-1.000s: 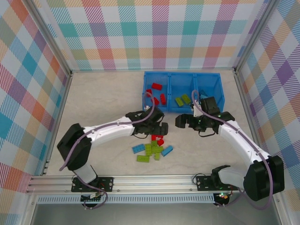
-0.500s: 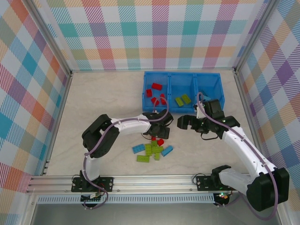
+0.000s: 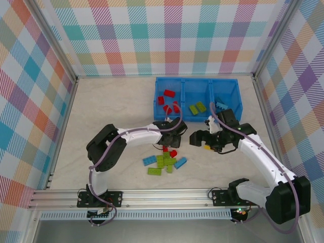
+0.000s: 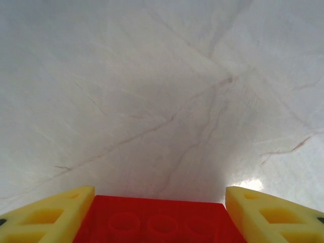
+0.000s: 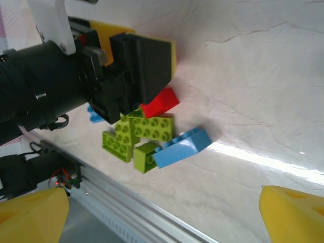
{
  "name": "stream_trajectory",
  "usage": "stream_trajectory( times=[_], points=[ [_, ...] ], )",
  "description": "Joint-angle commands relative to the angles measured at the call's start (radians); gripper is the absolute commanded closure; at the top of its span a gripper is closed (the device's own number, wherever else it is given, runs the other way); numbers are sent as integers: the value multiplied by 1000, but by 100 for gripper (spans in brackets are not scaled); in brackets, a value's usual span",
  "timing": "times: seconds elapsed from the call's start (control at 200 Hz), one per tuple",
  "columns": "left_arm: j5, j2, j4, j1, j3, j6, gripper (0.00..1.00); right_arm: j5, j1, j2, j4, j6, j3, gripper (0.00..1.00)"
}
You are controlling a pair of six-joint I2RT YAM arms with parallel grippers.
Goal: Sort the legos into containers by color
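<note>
The blue tray (image 3: 196, 79) stands at the back, its left container holding red legos (image 3: 168, 101), the middle one green (image 3: 197, 108), the right one light blue (image 3: 220, 105). A loose pile of green (image 3: 164, 162), light blue (image 3: 180, 162) and red (image 3: 173, 152) legos lies in front of it. My left gripper (image 3: 170, 143) is down at the pile's far edge, shut on a red lego (image 4: 159, 223) that spans the gap between its yellow fingers (image 4: 45, 212). The right wrist view shows another red lego (image 5: 161, 102) by the left gripper. My right gripper (image 3: 201, 140) hangs open and empty to the right of the pile.
The rest of the pile, green legos (image 5: 152, 127) and a light blue one (image 5: 181, 146), lies apart from the held red one. The metal rail (image 5: 126, 202) runs along the table's near edge. Checked walls enclose the table on three sides.
My left arm folded in and its gripper moved down onto a red lego. My right gripper shifted a little toward the table's near edge.
</note>
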Motion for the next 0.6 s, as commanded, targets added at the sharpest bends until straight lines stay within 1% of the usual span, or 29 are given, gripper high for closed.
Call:
stream_trajectory(
  times=[0.0,0.12,0.255,0.33,0.405,0.52,0.595],
  points=[
    [-137,-101,-13,9,56,53,52,-71,8,-27,44,22,29,3],
    [-173,-100,-29,69,163,96,51,-33,8,-70,122,61,12,3],
    [-173,-21,-21,150,336,158,51,-20,8,-87,171,87,-10,2],
    [-173,60,-26,186,461,184,51,-23,9,-94,188,101,-19,2],
    [-181,153,-86,222,619,188,51,-15,9,-103,186,101,-24,3],
    [-132,278,-134,260,818,195,49,14,9,-117,161,91,-25,2],
    [-131,349,-178,277,929,181,46,17,9,-124,158,89,-25,2]
  ],
)
